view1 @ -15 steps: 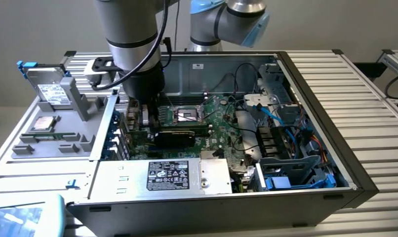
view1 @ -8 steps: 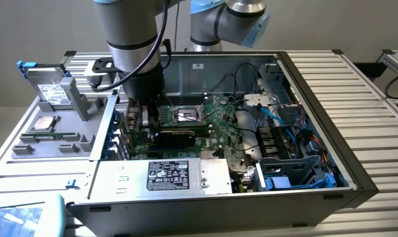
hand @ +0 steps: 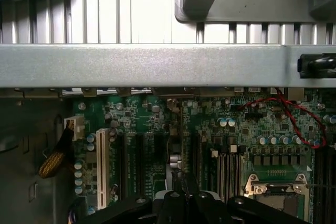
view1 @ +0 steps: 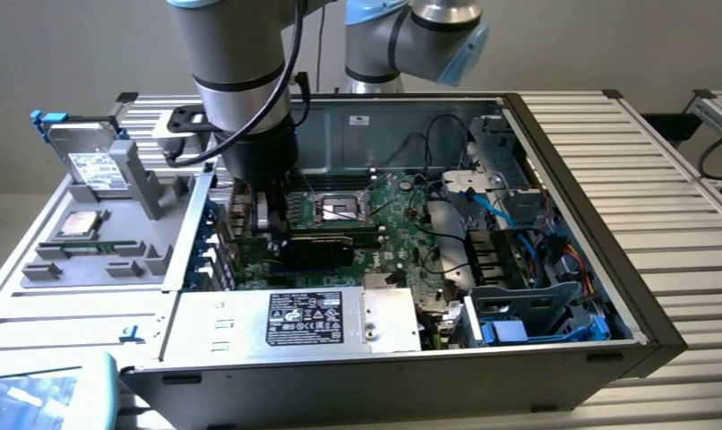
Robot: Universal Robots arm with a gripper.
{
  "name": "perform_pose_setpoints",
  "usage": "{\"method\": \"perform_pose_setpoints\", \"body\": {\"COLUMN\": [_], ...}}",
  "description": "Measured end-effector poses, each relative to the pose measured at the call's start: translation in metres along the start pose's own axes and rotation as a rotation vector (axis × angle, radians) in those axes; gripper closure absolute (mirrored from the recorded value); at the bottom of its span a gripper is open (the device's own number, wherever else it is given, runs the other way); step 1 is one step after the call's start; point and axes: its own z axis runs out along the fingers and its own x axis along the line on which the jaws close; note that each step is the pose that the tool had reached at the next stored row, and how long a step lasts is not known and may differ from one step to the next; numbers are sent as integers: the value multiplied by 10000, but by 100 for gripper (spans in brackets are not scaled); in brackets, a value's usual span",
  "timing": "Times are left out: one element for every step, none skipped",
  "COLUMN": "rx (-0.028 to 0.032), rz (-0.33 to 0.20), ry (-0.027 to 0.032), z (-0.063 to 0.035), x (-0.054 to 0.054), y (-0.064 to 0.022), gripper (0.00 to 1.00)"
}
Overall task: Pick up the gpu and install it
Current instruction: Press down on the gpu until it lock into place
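Note:
The gpu (view1: pixel 331 246) stands on edge, black cooler face showing, low over the green motherboard (view1: pixel 397 215) inside the open computer case (view1: pixel 576 349). My gripper (view1: pixel 265 224) reaches straight down into the case and is shut on the card's end toward the exterior view's left. In the wrist view the gpu (hand: pixel 181 135) appears edge-on as a thin line running from my gripper (hand: pixel 181 190) across the motherboard (hand: pixel 142 114), between the dark expansion slots and in line with them. Whether it is seated in a slot I cannot tell.
The CPU socket (view1: pixel 337 208) lies just beyond the card. A silver power supply (view1: pixel 301 321) fills the case's near side, and blue cables (view1: pixel 517 215) and drive cages fill the exterior view's right. A grey tray (view1: pixel 98 251) with a labelled drive (view1: pixel 92 170) stands outside the case.

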Motion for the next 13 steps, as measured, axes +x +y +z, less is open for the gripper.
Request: {"method": "perform_pose_setpoints", "body": {"rx": [1, 0, 0, -1, -1, 5, 3, 2, 2, 2, 6, 12, 9], "rz": [14, 28, 44, 62, 81, 98, 115, 132, 145, 152, 160, 167, 171], "ry": [-2, -2, -1, 0, 0, -4, 0, 3, 4, 3, -7, -19, -10], "z": [2, 4, 6, 10, 16, 24, 29, 32, 32, 31, 22, 1, -35], "x": [0, 0, 1, 1, 1, 1, 2, 2, 2, 2, 1, -1, -3], "y": [3, 5, 8, 11, 14, 14, 15, 15, 16, 17, 17, 16, 12], "gripper": [88, 88, 88, 88, 88, 88, 88, 88, 88, 88, 88, 88, 88]}}
